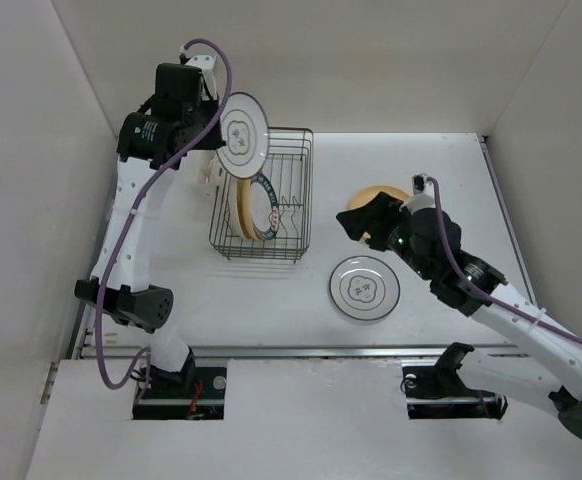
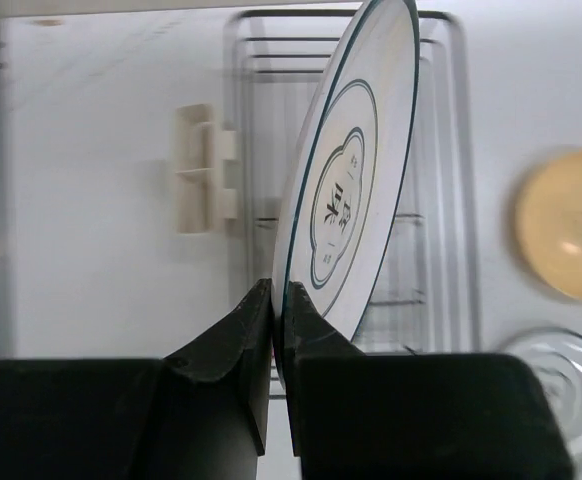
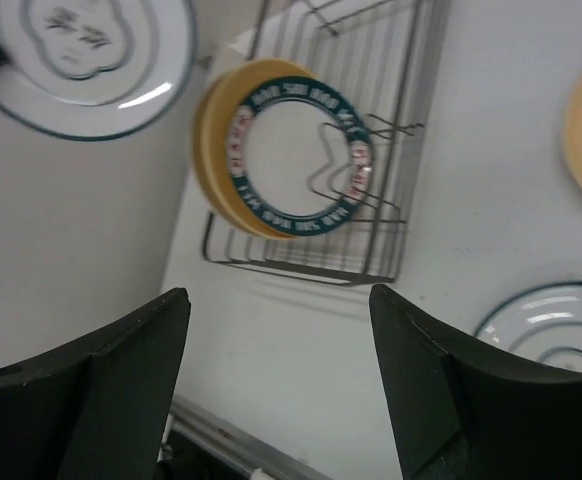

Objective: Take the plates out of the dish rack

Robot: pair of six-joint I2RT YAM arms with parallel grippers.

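Edgewise, rim of white plate (image 2: pixel 346 190) between left fingers (image 2: pixel 226 345).

Three plates (image 1: pixel 259 207) are stood on edge in the dish rack (image 1: pixel 308 190), left side. A fourth plate (image 1: pixel 243 133) is held up over its far left corner. Right of the rack, a fifth plate (image 1: pixel 365 288) is laid flat on the table (image 1: pixel 271 310), with a sixth plate (image 1: pixel 376 191) behind it.

The upright plate (image 3: pixel 281 150) has a dark ring with white letters going all the way round. They are too blurry to read. Small red marks sit at about 3 and 9 o'clock on the ring. The tilted white plate (image 2: pixel 346 195) and the flat white plate (image 1: pixel 365 288) each have dark brush signs in the middle. I cannot read them.
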